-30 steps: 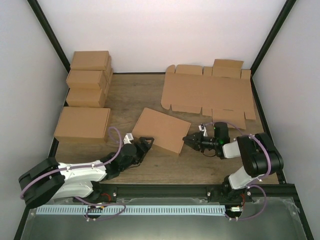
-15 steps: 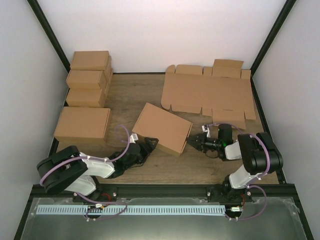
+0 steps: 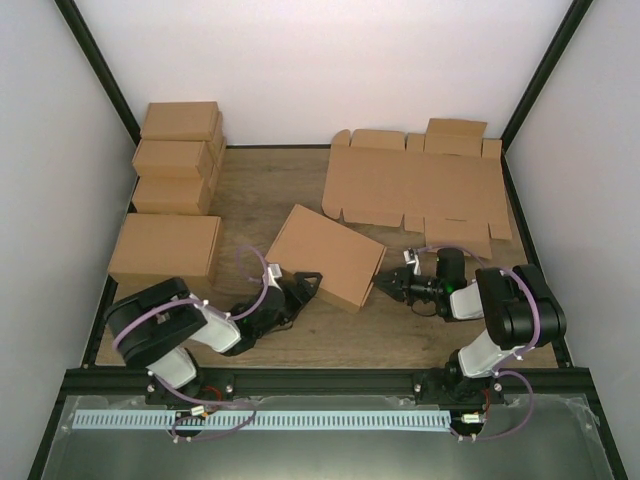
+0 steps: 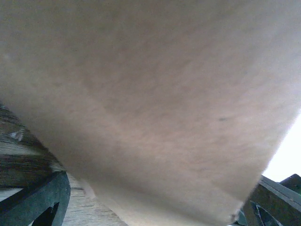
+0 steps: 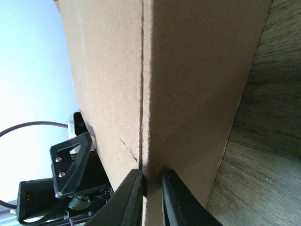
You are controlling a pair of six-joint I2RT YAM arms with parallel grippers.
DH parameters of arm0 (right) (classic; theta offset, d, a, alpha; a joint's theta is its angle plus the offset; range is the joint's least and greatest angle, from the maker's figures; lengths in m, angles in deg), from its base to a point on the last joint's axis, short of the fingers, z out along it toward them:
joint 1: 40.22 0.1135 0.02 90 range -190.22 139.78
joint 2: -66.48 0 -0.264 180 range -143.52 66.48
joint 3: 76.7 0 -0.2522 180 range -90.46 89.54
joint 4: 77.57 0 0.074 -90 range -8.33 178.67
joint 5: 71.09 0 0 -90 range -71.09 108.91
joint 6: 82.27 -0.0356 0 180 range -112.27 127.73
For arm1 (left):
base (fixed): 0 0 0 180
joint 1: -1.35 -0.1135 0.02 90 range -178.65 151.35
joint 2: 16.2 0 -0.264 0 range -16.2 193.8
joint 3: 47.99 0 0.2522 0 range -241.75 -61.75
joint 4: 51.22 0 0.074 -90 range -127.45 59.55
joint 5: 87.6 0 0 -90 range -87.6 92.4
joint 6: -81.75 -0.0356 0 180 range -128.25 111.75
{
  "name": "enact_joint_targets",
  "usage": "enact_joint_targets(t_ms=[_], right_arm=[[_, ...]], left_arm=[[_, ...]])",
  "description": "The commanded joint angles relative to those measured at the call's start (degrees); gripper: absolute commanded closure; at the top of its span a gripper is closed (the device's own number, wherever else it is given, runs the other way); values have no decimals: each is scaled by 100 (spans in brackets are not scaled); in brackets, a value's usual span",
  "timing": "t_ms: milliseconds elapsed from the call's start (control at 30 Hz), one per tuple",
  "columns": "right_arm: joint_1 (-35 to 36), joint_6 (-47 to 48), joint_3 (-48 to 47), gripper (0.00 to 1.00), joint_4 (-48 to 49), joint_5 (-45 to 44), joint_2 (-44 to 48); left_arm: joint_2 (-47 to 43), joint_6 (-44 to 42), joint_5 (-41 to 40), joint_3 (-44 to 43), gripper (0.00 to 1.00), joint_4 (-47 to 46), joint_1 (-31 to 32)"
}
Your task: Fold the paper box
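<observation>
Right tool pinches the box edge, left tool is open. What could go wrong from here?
The right tool grips only a thin corner edge of the paper box, so it may slip or crease the cardboard. The left tool stands open at the opposite corner, holding nothing; a push there could swing the box toward the flat cardboard sheets.

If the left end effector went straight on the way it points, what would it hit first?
Probably the paper box, close ahead of the left end effector; cardboard fills its wrist view.
</observation>
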Motion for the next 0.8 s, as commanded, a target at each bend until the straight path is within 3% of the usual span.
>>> enact_joint_targets(t_ms=[0,100,300,467,633,767], right_arm=[[-64,95,-54,87,-284,-74,-81],[-64,112,-74,87,-328,-72,-47],[-62,115,-92,87,-281,-46,-105],[-64,129,-89,85,-299,-6,-38],[-64,427,-231,66,-996,-119,456],[-64,733,-422,46,-1786,-343,1262]], left_arm=[[451,25,-119,70,0,-1645,-21],[552,-27,-128,-40,5,-1723,-14],[602,-71,-243,-145,28,-1945,-19],[722,-91,-165,-242,41,-2182,-20],[162,-301,-319,-212,46,-1538,-28],[-820,-451,-424,-438,44,282,-169]])
